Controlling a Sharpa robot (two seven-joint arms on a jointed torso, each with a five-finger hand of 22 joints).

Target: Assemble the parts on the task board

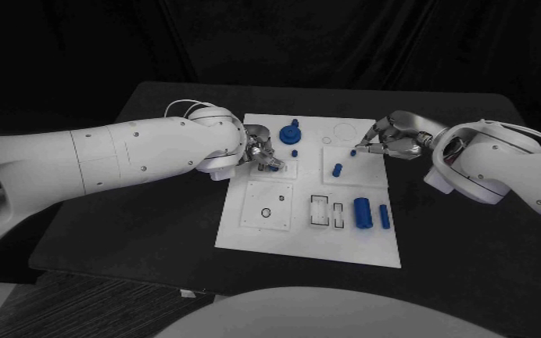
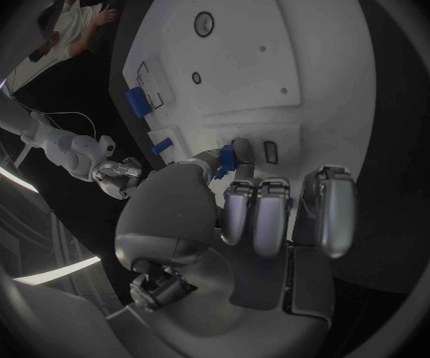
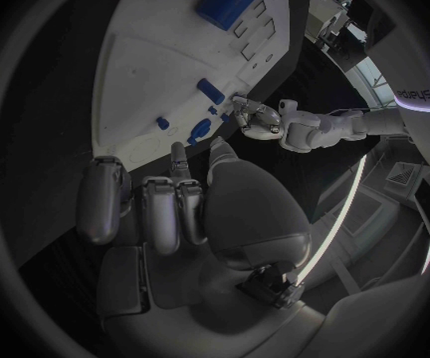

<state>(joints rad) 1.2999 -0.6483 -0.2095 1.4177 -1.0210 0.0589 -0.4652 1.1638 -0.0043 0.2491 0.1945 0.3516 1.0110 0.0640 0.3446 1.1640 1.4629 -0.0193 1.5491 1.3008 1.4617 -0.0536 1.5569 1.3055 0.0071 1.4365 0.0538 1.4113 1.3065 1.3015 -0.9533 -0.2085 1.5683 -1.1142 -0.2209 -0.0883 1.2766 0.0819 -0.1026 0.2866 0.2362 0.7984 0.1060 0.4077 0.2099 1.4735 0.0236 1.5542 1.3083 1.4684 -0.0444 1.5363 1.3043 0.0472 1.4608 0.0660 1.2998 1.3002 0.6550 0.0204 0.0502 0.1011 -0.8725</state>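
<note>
A black table (image 1: 169, 221) stands before dark black curtains (image 1: 338, 17).

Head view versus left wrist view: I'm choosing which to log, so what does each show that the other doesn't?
Head view alone: the whole task board, with the large blue cylinder near the near edge and the tall blue part at the far edge.

Left wrist view alone: a close look at the left hand pinching a small blue part.

Both: the board, the left hand and the right hand.
</note>
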